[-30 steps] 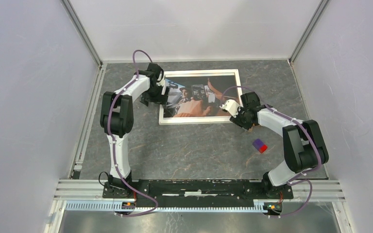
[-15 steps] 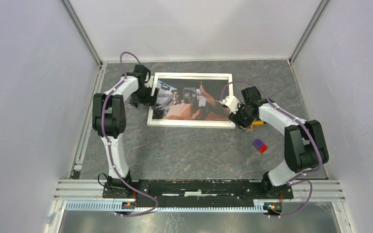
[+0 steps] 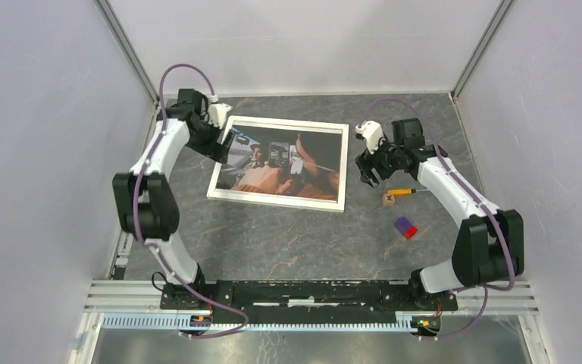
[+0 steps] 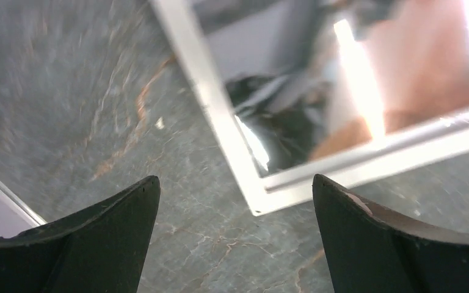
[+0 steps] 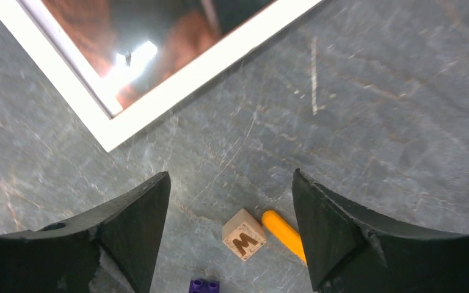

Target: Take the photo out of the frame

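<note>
Frame [image 3: 275,202]: we find it lying face up and skewed on the counter [image 3: 295,235], with the photo [image 3: 284,163] inside it; we judge that all of the removal is left to do. Left tool [image 4: 235,182] hangs at its left edge and right tool [image 5: 230,176] off its right edge, both with fingers apart and holding nothing. The frame's back faces down where we cannot see it, and glare and blur hide the photo's detail in the wrist views.

A robotics lab cell: plain white enclosure walls [image 3: 303,38], aluminium mounting rail [image 3: 121,296], stone-pattern table [image 3: 295,235].
</note>
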`<state>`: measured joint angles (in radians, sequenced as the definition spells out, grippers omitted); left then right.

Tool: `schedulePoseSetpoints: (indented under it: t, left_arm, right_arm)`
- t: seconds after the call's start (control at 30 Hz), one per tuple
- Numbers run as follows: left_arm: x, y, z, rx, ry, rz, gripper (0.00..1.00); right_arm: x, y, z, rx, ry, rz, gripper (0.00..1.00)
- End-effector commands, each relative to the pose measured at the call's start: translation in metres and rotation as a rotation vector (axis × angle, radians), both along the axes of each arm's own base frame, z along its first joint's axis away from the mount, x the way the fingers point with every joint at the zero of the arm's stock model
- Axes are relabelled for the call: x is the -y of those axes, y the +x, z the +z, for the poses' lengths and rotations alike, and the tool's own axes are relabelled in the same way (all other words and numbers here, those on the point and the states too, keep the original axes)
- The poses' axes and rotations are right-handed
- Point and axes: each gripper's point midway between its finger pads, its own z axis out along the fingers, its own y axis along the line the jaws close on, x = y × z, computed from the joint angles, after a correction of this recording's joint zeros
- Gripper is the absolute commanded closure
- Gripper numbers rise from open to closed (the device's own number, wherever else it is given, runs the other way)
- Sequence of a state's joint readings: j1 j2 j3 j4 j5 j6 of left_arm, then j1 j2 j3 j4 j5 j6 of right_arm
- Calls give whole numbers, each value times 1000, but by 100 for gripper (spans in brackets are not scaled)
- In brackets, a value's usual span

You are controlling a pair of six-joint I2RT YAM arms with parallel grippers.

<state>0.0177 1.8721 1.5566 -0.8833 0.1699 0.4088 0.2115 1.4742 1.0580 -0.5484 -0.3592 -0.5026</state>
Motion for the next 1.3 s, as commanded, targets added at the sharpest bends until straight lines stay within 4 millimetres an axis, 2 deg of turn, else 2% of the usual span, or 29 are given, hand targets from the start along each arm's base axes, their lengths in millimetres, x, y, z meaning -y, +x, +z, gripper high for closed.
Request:
schedulePoseSetpoints:
  t: [0.0, 0.07, 0.17, 0.23, 0.3, 0.4, 0.47, 0.5, 0.67, 0.77, 0.83, 0.87, 0.9, 0.97, 1.07, 1.2, 1.27]
  left_arm:
    - [81, -35, 53, 161, -47, -468, 0]
    - [109, -59, 49, 161, -77, -616, 0]
    - [146, -90, 32, 140, -83, -826, 0]
    - [162, -102, 14, 110, -44, -916, 0]
    - [178, -108, 2, 93, 4, -988, 0]
    - [195, -109, -20, 84, 51, -1043, 2]
    - [201, -111, -36, 47, 109, -1075, 10]
    - [204, -111, -42, 33, 124, -1079, 14]
    - [213, -115, -65, 21, 185, -1123, 26]
    - [222, -124, -76, 10, 222, -1175, 33]
    - [228, -133, -81, 10, 241, -1222, 37]
    - [231, -140, -84, 5, 251, -1257, 39]
    - [233, -145, -86, 6, 262, -1286, 42]
    - [237, -157, -89, 1, 264, -1328, 46]
    - [245, -173, -89, -19, 234, -1357, 61]
    - [250, -196, -88, -51, 195, -1371, 71]
    - [249, -206, -91, -63, 177, -1372, 72]
  right_arm:
    - [-8, 23, 71, 151, 182, -78, 18]
    - [-1, 27, 85, 180, 229, -129, 15]
    - [10, 31, 102, 202, 293, -204, 8]
    - [22, 34, 105, 209, 307, -266, 2]
    - [33, 37, 104, 203, 314, -321, 2]
    - [41, 40, 97, 192, 346, -384, 2]
    - [34, 41, 98, 184, 409, -393, 2]
    - [42, 43, 98, 201, 419, -419, 2]
    - [49, 47, 116, 333, 414, -411, 2]
    - [57, 47, 121, 397, 383, -425, 2]
    - [80, 50, 109, 395, 357, -602, 2]
    - [87, 49, 103, 369, 355, -662, 2]
    - [86, 49, 98, 349, 351, -644, 2]
    - [74, 44, 89, 300, 344, -531, 2]
    - [61, 35, 76, 243, 374, -464, 2]
    - [45, 21, 60, 165, 433, -416, 2]
    - [41, 15, 46, 123, 452, -412, 2]
